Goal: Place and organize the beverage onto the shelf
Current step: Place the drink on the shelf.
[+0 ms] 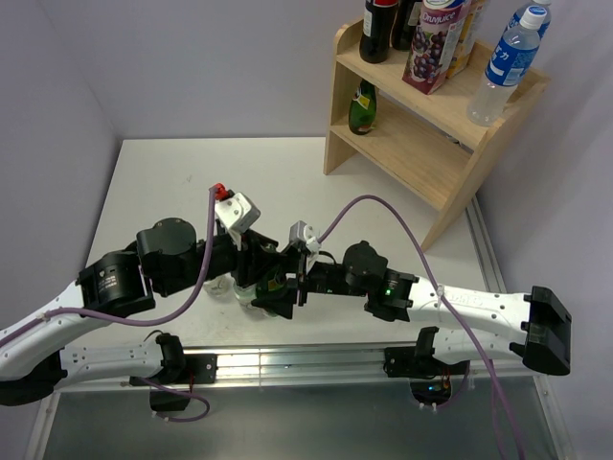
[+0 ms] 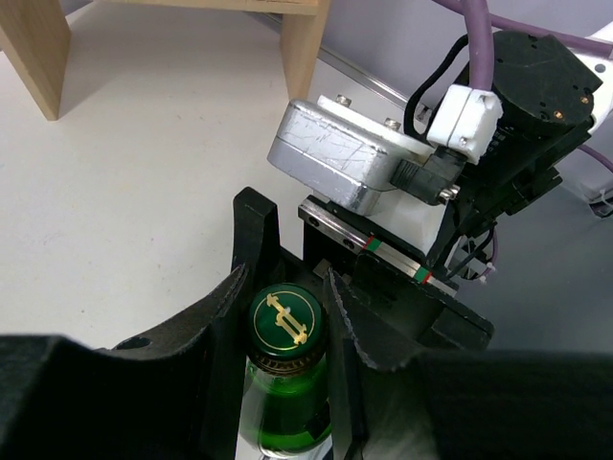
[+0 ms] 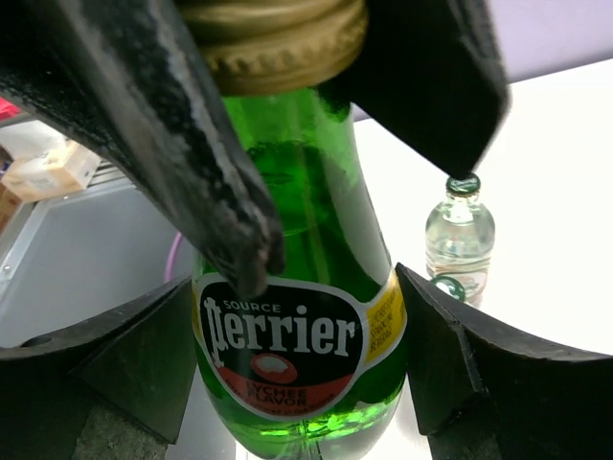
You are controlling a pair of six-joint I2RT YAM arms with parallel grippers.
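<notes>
Bench (image 1: 153, 182): white, carrying the shelf at its far right corner and both arms at its near edge.

Shelf (image 1: 402, 158): light wood, two tiers. Upper tier holds dark cola bottles (image 1: 378, 29), a juice carton (image 1: 431, 43) and a water bottle (image 1: 503, 62). Lower tier holds one green bottle (image 1: 362, 107).

Perrier bottle (image 3: 302, 335): green glass, upright, long axis vertical, near-centre of the bench between the two wrists and well apart from the shelf. Its base is lifted clear of the bench.

Left arm's fingers (image 2: 215, 335): clamped on the neck just under the gold cap, from the side.

Right arm's fingers (image 3: 460, 364): apart, one on each side of the belly at label height, very close to the glass; contact cannot be told. This arm sits nearer the shelf, but the left arm is holding the bottle now.

Small clear bottle (image 3: 460, 240): green cap, standing beyond.
</notes>
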